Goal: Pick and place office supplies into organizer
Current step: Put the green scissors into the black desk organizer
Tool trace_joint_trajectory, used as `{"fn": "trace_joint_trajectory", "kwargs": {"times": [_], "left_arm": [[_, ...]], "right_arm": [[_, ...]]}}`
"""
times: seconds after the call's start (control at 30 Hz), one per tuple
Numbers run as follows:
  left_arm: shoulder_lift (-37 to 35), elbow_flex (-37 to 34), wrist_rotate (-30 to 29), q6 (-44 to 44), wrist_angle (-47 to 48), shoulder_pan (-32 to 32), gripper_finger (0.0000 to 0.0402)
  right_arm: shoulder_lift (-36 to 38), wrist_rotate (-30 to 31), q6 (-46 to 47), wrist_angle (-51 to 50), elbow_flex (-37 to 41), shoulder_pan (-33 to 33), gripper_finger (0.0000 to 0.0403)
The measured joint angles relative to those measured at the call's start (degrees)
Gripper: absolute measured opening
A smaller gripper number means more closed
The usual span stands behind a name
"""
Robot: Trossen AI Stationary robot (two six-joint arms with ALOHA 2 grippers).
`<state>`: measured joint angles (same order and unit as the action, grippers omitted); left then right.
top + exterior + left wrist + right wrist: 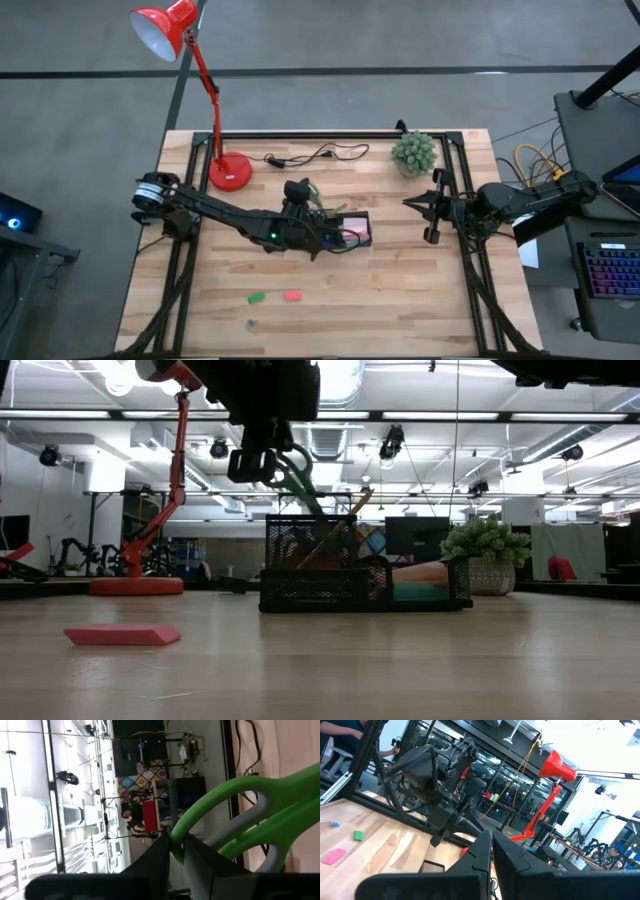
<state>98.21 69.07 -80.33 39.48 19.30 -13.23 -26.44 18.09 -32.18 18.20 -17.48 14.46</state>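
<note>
Wooden table (400, 300) under a red lamp (165, 30) carries a black organizer (365, 582) near its middle, with a pink pad (355, 224) and a pencil (335, 532) inside. Above the organizer's left end, the left gripper (300, 192) has its fingers (160, 855) closed narrowly on the green scissors (250, 820), held off the table. On the near left lie a green piece (257, 297), a pink piece (292, 295) and a tiny blue piece (250, 323). Far right, the right gripper (432, 215) hangs beside a plant (414, 152), fingers pressed together, holding nothing.
</note>
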Motion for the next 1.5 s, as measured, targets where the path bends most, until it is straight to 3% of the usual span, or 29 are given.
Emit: {"fn": "trace_joint_trajectory", "kwargs": {"times": [0.47,1.03,1.5], "left_arm": [[9.22,0.18,-10.54,0.47,-0.93,0.0,0.0034],[7.8,3.66,-7.12,0.36,-0.87,-1.15,0.0034],[7.76,3.59,-9.73,-0.01,-0.88,-4.52,0.0034]], "right_arm": [[0.0,0.0,0.01,-0.02,0.0,0.02,0.0008],[0.02,0.0,0.02,-0.02,0.0,0.01,0.0008],[0.02,0.0,0.02,-0.03,0.0,0.0,0.0008]]}}
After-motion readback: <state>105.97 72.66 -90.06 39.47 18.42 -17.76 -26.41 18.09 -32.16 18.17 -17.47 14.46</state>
